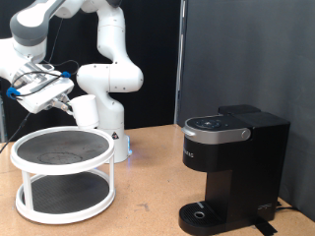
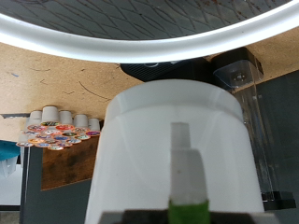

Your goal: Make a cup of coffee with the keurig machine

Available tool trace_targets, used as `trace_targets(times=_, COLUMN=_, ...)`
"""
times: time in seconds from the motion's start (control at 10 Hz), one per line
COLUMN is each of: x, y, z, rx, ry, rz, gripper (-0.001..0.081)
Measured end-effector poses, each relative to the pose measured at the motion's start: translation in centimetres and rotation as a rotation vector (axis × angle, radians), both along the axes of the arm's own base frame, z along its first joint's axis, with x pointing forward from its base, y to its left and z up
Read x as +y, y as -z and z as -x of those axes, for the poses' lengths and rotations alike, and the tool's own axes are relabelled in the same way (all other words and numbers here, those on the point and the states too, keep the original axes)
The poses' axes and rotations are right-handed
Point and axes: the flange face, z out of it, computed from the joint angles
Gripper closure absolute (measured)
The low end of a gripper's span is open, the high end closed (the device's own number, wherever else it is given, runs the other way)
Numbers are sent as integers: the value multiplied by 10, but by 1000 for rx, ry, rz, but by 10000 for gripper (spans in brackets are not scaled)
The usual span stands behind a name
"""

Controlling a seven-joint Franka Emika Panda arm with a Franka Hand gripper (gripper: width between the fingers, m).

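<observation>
The white cup (image 1: 83, 108) hangs in my gripper (image 1: 65, 101) at the exterior view's upper left, just above the top tier of a white round shelf (image 1: 61, 162). In the wrist view the cup (image 2: 140, 140) fills the frame, with one finger (image 2: 187, 163) lying across its wall; the other finger is hidden. The black keurig machine (image 1: 231, 162) stands at the exterior view's right with its lid down and an empty drip base (image 1: 202, 211). It also shows in the wrist view (image 2: 187, 70) beyond the cup.
The two-tier shelf has dark trays; its white rim (image 2: 140, 49) arcs across the wrist view. Several small pods with colourful tops (image 2: 61, 126) sit in a cluster on the wooden table (image 1: 148, 187). The arm's white base (image 1: 110, 128) stands behind the shelf.
</observation>
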Motion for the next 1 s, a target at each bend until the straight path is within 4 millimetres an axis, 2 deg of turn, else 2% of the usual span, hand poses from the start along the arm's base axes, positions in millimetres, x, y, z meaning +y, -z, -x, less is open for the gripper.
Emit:
trace_targets(times=0.1, x=4, y=3, z=-6, rx=5, ry=15, rz=-8, gripper=799)
trace_targets(times=0.5, x=37, y=6, z=-59, rx=-1, ry=105, rz=1, gripper=799)
trace_targets(times=1.0, x=82, y=12, z=-114, rx=16, ry=35, rz=-23, gripper=799)
